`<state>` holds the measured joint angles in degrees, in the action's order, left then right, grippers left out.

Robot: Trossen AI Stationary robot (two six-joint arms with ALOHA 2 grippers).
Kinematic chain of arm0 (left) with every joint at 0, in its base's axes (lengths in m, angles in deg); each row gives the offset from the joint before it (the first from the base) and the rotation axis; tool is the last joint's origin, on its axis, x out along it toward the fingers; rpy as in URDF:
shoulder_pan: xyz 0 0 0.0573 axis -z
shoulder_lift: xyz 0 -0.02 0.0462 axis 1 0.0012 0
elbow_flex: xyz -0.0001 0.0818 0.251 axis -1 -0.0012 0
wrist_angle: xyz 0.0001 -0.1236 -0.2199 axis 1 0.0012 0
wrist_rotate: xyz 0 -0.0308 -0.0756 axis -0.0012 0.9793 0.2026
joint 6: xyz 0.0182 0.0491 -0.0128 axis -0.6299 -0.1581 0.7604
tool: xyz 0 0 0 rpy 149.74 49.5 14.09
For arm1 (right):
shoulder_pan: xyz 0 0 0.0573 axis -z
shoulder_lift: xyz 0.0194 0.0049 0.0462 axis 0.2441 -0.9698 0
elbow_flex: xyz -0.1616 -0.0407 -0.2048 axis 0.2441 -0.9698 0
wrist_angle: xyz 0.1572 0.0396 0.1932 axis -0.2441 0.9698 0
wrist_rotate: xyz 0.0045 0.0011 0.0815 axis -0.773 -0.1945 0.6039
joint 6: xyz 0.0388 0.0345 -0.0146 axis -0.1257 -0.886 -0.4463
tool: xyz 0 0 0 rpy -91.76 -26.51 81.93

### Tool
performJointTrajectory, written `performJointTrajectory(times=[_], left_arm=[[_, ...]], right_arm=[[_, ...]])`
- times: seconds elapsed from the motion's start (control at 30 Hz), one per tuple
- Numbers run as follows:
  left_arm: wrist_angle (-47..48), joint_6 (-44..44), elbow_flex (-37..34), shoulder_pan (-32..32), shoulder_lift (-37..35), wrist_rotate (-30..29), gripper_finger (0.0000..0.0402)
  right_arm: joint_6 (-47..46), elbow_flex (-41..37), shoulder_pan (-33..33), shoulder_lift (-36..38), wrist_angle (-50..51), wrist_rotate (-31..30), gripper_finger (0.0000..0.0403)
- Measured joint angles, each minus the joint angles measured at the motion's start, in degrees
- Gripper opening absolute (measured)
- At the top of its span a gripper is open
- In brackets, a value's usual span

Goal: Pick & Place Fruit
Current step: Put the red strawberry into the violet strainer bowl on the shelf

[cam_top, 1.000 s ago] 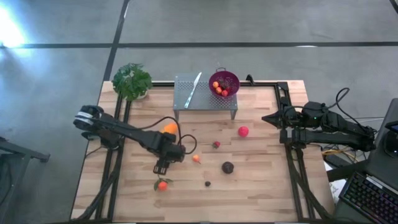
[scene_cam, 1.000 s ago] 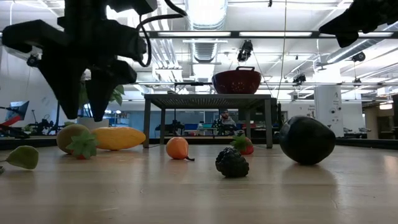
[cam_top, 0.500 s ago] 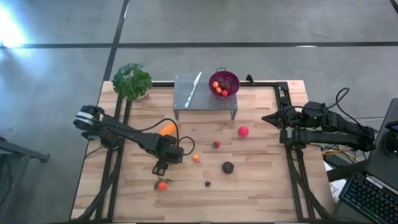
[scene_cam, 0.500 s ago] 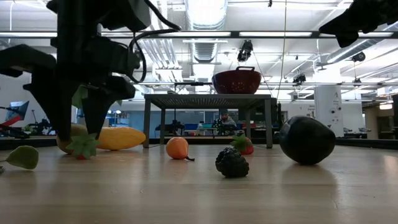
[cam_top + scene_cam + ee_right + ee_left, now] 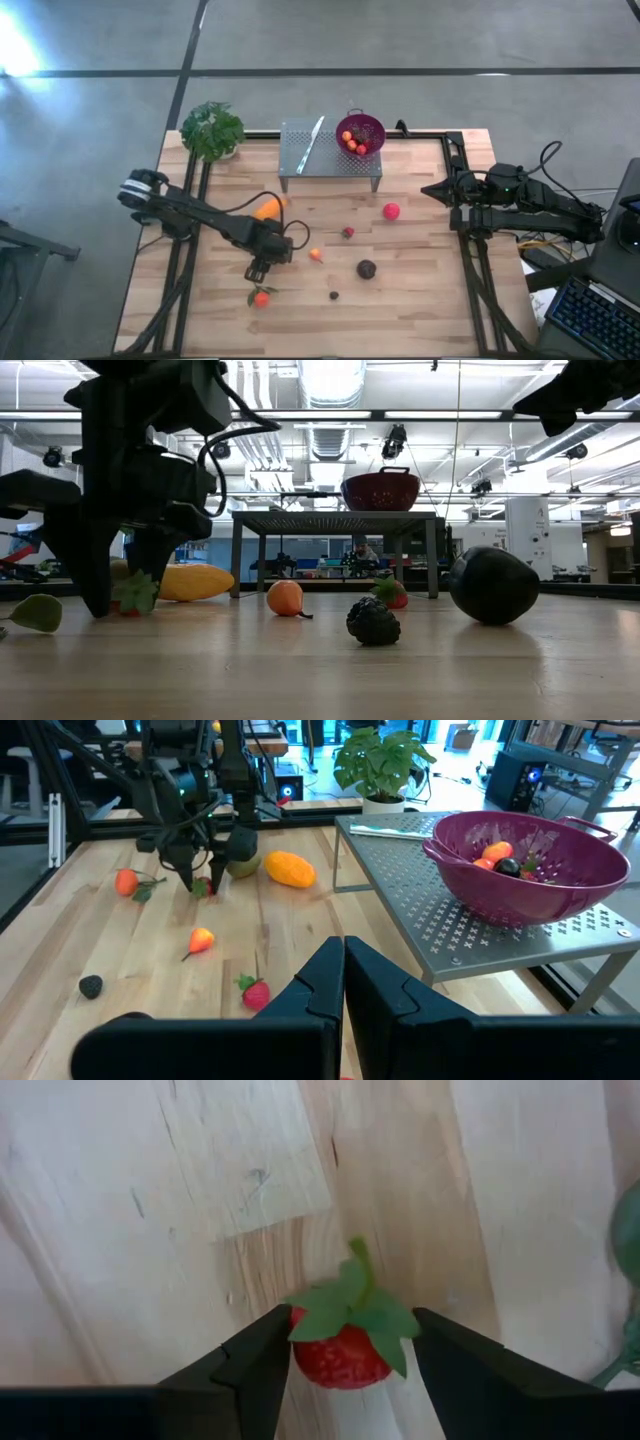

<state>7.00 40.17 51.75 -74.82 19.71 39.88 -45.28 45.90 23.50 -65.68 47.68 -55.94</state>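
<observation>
My left gripper [image 5: 345,1355] is down at the pale wooden table [image 5: 420,300], jaws apart, one on either side of a small red toy strawberry with a green leafy cap [image 5: 343,1342] that lies on the boards, neither jaw clamped on it. An elongated orange toy fruit [image 5: 266,208] lies near behind my arm. My right gripper [image 5: 343,970] waits at the table's right edge, jaws together.

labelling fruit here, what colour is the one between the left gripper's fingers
Red with green leaves, a strawberry; the left wrist view shows it best.
</observation>
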Motion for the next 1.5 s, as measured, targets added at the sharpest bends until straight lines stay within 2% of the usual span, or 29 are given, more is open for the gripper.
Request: performJointTrajectory(times=[0.6,0.9,1.5], left_arm=[[-1.9,-0.5,-0.6,0.0,-0.1,-0.5,0.015],[-2.8,-0.6,0.5,0.0,0.1,-0.9,0.0155],[-2.8,-4.0,11.5,-0.6,0.1,-4.0,0.0153]], right_arm=[[0.0,0.0,0.0,0.0,0.0,0.0,0.0008],[0.0,0.0,0.0,0.0,0.0,0.0,0.0008],[0.0,0.0,0.0,0.0,0.0,0.0,0.0008]])
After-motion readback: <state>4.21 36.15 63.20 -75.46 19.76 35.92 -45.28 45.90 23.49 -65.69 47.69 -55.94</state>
